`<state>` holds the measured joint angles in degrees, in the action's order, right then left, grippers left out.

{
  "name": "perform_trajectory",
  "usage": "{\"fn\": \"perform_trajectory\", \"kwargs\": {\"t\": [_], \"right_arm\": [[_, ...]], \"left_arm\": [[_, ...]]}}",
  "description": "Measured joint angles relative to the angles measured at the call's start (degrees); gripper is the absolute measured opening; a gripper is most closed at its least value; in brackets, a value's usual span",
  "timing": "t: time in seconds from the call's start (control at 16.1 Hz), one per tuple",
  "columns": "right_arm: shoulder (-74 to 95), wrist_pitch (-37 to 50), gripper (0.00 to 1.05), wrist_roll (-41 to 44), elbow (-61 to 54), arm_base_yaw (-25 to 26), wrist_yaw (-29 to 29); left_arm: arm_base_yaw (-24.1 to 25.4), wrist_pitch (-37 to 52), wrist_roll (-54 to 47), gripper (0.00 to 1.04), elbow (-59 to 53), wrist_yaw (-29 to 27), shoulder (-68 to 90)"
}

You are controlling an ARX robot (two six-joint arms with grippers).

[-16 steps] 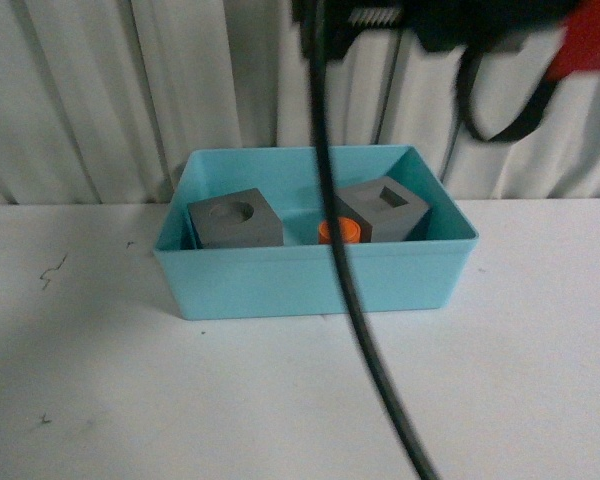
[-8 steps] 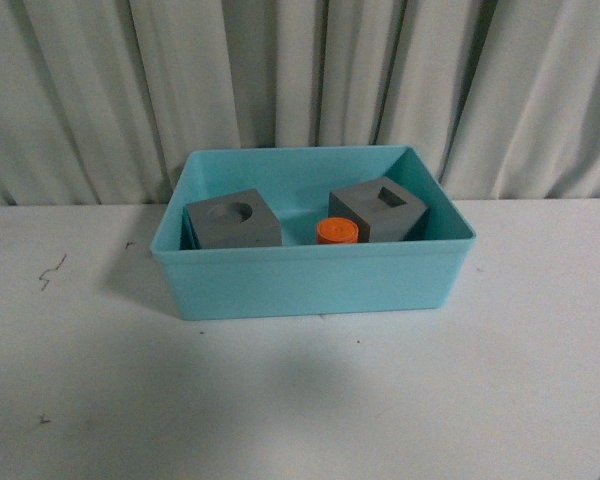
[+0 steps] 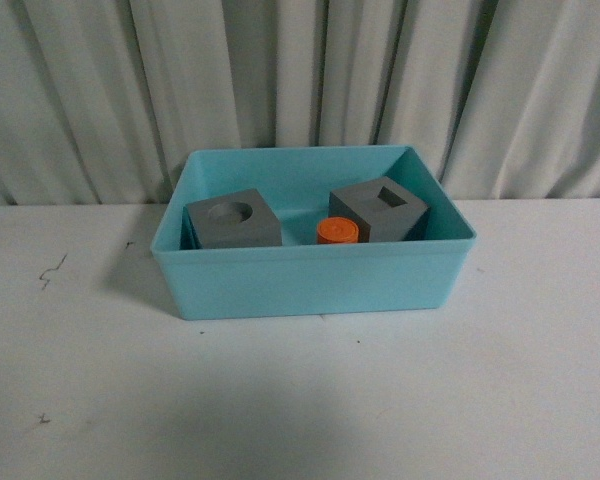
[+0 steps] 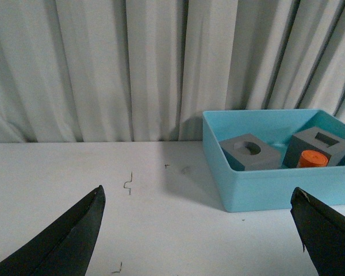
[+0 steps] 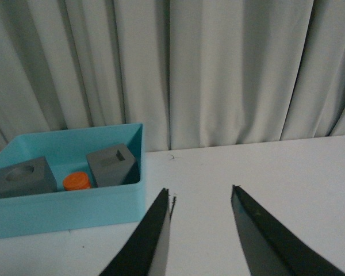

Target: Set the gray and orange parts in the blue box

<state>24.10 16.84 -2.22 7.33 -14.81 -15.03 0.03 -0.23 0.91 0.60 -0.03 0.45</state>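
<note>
Both sets of jaws are holding nothing. On the left gripper (image 4: pixel 198 230) the jaws are standing wide apart, with one dark finger (image 4: pixel 63 238) at each side of its wrist view. On the right gripper (image 5: pixel 202 230) the jaws are open too, but with a smaller gap between them. Both grippers are hanging over the white bench (image 3: pixel 300 400), well away from the blue box (image 3: pixel 310 285). Neither arm is showing in the front view.

The blue box is sitting on the bench near the gray curtain (image 3: pixel 300 80). All three parts are sitting inside it. The gray cube with the round hole (image 3: pixel 234 222) is on the left side of the box. The gray cube with the square hole (image 3: pixel 378 208) is on the right side, turned a little. The orange cylinder (image 3: pixel 337 231) is standing between them, just beside the square-hole cube. Some small dark marks (image 3: pixel 52 270) are showing on the bench to the left of the box.
</note>
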Motion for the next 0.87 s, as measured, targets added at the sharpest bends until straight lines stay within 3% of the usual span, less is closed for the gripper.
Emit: {"fn": "perform_trajectory", "kwargs": {"t": [0.06, 0.44, 0.62, 0.81, 0.87], "right_arm": [[-1.6, -0.7, 0.30, 0.7, -0.9, 1.6, 1.9], [-4.2, -2.0, 0.09, 1.2, -2.4, 4.6, 4.6], [-5.1, -2.5, 0.01, 1.3, -2.8, 5.5, 5.2], [-7.0, -3.7, 0.02, 1.8, -3.6, 7.2, 7.2], [-11.1, -6.2, 0.02, 1.9, -4.8, 15.1, 14.6]], "left_arm": [[0.0, 0.0, 0.0, 0.98, 0.0, 0.0, 0.0], [0.0, 0.0, 0.0, 0.98, 0.0, 0.0, 0.0], [0.0, 0.0, 0.0, 0.98, 0.0, 0.0, 0.0], [0.0, 0.0, 0.0, 0.98, 0.0, 0.0, 0.0], [0.0, 0.0, 0.0, 0.98, 0.0, 0.0, 0.0]]}}
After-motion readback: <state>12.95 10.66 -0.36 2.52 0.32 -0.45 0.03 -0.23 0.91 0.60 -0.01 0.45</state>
